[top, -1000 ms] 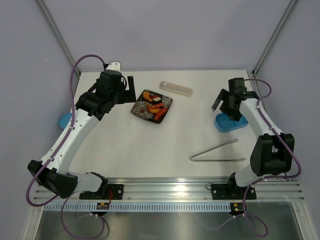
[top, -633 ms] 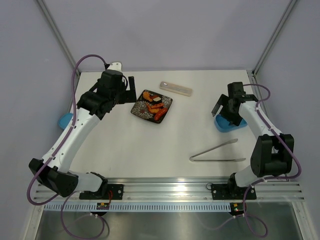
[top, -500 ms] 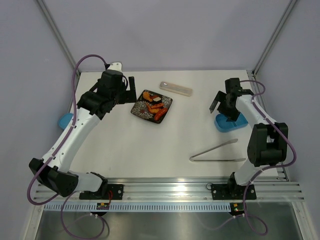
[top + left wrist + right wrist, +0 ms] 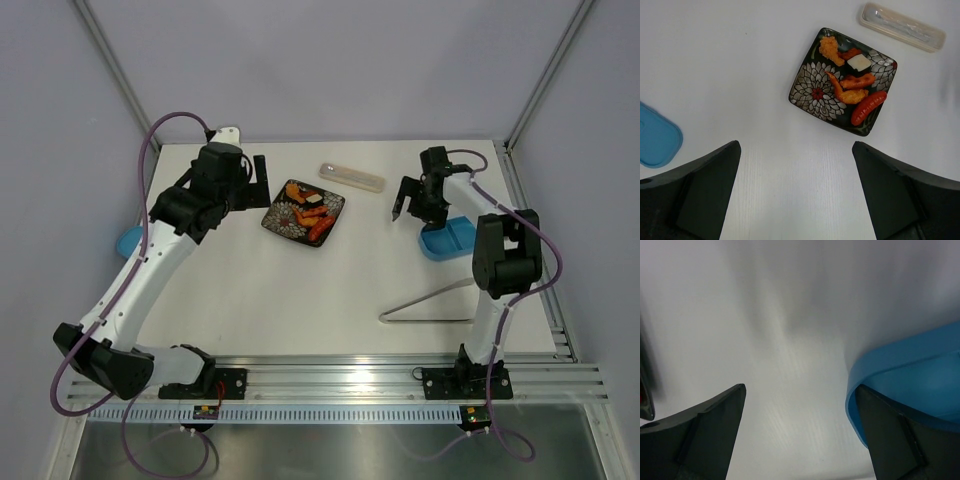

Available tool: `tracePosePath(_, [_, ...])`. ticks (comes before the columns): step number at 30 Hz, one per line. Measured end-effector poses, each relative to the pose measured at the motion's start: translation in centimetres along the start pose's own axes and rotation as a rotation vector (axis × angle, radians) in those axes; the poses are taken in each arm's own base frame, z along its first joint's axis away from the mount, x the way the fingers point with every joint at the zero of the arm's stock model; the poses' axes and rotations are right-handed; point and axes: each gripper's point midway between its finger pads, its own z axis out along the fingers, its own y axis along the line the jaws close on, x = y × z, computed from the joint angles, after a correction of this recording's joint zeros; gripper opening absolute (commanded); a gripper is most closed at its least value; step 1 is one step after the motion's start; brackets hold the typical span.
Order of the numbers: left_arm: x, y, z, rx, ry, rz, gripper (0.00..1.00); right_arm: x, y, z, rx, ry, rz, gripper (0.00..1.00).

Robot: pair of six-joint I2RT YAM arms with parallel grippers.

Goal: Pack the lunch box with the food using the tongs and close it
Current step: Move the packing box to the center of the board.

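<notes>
Across the white table (image 4: 300,290) we saw both hands spread and empty: left hand (image 4: 795,145) near the food (image 4: 856,81), right hand (image 4: 800,390) beside the blue lunch box (image 4: 910,380).

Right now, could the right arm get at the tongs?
Probably yes. The tongs lie on the table on that arm's side, nothing lying on them, and the right tool is open, up by the lunch box.
</notes>
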Motion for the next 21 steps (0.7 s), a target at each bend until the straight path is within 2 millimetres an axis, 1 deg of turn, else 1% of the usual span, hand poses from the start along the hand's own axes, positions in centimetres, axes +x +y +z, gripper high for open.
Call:
tracePosePath(1, [0.0,0.0,0.0,-0.001,0.001,0.000,0.99,0.1,0.9,0.1,-0.014,0.002,-0.023,0.98])
tracePosePath(3, [0.1,0.1,-0.1,-0.003,0.002,0.001,0.99,0.8,3.2,0.3,-0.050,0.013,-0.084,0.98])
tracePosePath(6, [0.1,0.1,-0.1,-0.005,0.002,0.001,0.99,2.5,6.5,0.3,-0.101,0.037,-0.180,0.98])
tracePosePath(10, [0.4,0.2,0.0,-0.008,0.007,0.003,0.99,4.9,9.4,0.3,-0.151,0.078,-0.276,0.98])
tracePosePath(14, [0.9,0.3,0.2,-0.013,0.021,0.008,0.99,6.4,10.6,0.3,-0.175,0.117,-0.338,0.98])
tracePosePath(21, [1.2,0.3,0.4,-0.014,0.027,0.007,0.99,9.0,11.2,-0.4,-0.209,0.199,-0.426,0.98])
